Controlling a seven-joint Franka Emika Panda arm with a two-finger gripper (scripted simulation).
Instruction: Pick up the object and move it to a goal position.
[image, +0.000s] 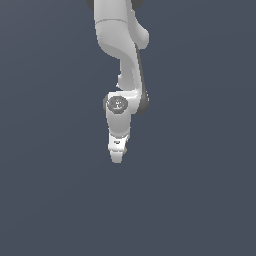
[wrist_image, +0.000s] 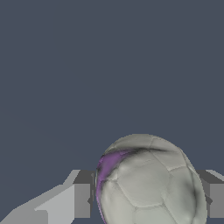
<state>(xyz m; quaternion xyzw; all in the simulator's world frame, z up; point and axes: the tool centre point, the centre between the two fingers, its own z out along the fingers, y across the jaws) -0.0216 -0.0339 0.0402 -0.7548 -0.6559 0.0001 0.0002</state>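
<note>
The background is a uniform dark slate-blue field with no visible edge, horizon or furnishing; both views show the same flat tone behind the robot.

Exterior view: the white Panda arm descends from the upper edge of the picture, slightly to the exterior view's left of centre. Its links taper downward through a joint bearing a round dark cap, and the arm ends in the gripper, which points downward. From this angle the fingers overlap into a single white tip, so their separation cannot be read here, and the ball is not distinguishable in this view.

Wrist view: the ball fills the space between the two fingers. It is greyish-white, divided into stitched panels like a football, with darker shading along the seams and a purple patch on one side. One finger appears as a pale grey block with a darker inner pad; the other finger shows only partly at the picture's edge. The ball's outline meets the inner faces of both fingers, with no gap visible on either side, so the gripper stands closed on the ball and holds it. Behind the ball lies only the plain background; whether the ball rests on a surface or is clear of one cannot be told from these pictures.
</note>
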